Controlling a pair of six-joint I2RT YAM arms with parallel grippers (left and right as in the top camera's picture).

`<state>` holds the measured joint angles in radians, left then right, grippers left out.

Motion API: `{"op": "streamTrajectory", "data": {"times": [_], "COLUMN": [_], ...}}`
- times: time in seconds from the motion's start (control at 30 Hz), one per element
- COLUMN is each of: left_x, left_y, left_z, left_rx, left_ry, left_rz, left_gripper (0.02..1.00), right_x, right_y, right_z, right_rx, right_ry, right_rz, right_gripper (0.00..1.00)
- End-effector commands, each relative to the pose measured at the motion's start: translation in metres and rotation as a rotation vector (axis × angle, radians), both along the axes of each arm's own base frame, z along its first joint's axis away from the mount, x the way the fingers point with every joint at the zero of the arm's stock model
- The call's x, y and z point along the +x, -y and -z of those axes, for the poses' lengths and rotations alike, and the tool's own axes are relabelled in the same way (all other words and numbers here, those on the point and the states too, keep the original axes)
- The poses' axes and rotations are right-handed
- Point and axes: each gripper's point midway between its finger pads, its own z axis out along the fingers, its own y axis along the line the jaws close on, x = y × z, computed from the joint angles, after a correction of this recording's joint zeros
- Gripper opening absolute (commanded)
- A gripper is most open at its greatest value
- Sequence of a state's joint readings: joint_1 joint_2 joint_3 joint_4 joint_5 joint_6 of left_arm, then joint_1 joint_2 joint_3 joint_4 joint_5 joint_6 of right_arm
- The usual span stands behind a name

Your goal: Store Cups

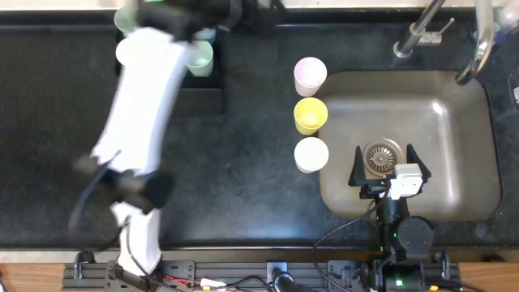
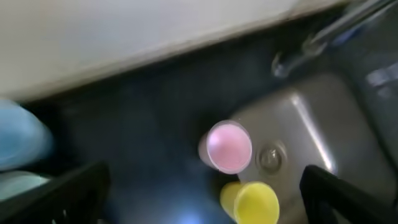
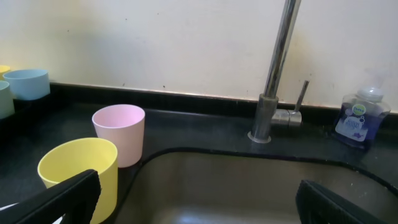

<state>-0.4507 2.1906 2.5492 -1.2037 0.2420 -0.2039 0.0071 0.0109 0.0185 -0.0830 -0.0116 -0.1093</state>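
Observation:
Three cups stand in a row on the dark counter beside the sink: a pink cup [image 1: 310, 75] [image 2: 228, 147] [image 3: 119, 132], a yellow cup [image 1: 310, 115] [image 2: 252, 202] [image 3: 79, 168] and a white cup [image 1: 310, 154]. At the back left, a pale green cup [image 1: 199, 58] and a blue cup [image 2: 18, 134] [image 3: 26, 83] sit by a black rack [image 1: 203, 93]. My left gripper [image 1: 174, 15] [image 2: 202, 208] is raised near that rack, open and holding nothing. My right gripper [image 1: 381, 166] [image 3: 205, 214] hangs open over the sink basin.
The steel sink [image 1: 454, 122] takes up the right side, with its drain [image 1: 381, 156] under the right gripper. A faucet [image 3: 273, 81] [image 1: 418, 32] and a blue soap bottle [image 3: 360, 118] stand behind it. A pale wall runs along the back of the counter.

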Motion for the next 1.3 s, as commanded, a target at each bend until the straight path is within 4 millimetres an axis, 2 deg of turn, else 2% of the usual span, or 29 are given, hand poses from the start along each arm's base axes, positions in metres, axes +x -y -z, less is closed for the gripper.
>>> {"op": "streamTrajectory", "data": {"times": [0.03, 0.13, 0.23, 0.33, 0.53, 0.6, 0.87, 1.1, 1.3], "left_x": [-0.009, -0.013, -0.012, -0.007, -0.012, -0.012, -0.003, -0.003, -0.004], "left_y": [0.045, 0.066, 0.073, 0.065, 0.031, 0.031, 0.050, 0.048, 0.046], "left_z": [0.046, 0.071, 0.083, 0.091, 0.131, 0.140, 0.160, 0.166, 0.182], "left_rx": [0.095, 0.126, 0.127, 0.118, 0.191, 0.200, 0.134, 0.139, 0.145], "left_ry": [-0.073, -0.096, -0.113, -0.149, -0.309, -0.324, -0.358, -0.373, -0.417], "left_rz": [-0.124, -0.149, -0.174, -0.226, -0.342, -0.342, -0.307, -0.315, -0.332], "left_gripper": [1.000, 1.000, 1.000, 1.000, 0.998, 1.000, 1.000, 1.000, 1.000], "right_x": [0.000, 0.000, 0.000, 0.000, 0.000, 0.000, 0.000, 0.000, 0.000], "right_y": [-0.001, -0.001, -0.001, -0.001, -0.001, -0.001, -0.001, -0.001, -0.001], "right_z": [0.004, 0.004, 0.004, 0.004, 0.004, 0.004, 0.004, 0.004, 0.004], "right_rx": [-0.003, -0.003, -0.003, -0.003, -0.003, -0.003, -0.003, -0.003, -0.003], "right_ry": [-0.001, -0.001, -0.001, -0.001, -0.001, -0.001, -0.001, -0.001, -0.001], "right_rz": [-0.006, -0.006, -0.006, -0.006, -0.006, -0.006, -0.006, -0.006, -0.006], "right_gripper": [0.998, 0.996, 0.998, 0.998, 0.996, 0.998, 0.996, 0.996, 0.996]}}
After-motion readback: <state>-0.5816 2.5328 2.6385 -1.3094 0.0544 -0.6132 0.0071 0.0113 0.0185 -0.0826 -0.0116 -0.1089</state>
